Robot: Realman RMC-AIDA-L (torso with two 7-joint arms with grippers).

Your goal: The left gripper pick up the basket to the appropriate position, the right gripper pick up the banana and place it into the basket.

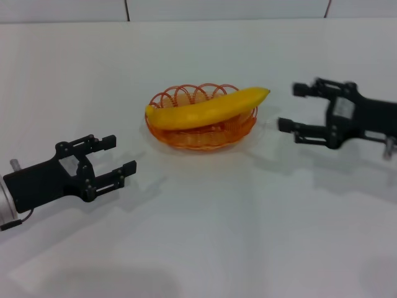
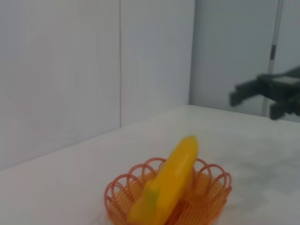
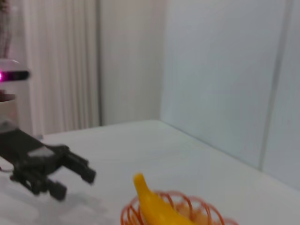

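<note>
The orange wire basket stands on the white table in the middle of the head view. The yellow banana lies across it, its ends resting on the rim. My left gripper is open and empty, low at the left, apart from the basket. My right gripper is open and empty, to the right of the basket. The left wrist view shows the banana in the basket with the right gripper beyond. The right wrist view shows the banana, the basket and the left gripper.
The white table spreads all around the basket. A pale wall with panel seams runs along its far edge. Curtains show in the right wrist view.
</note>
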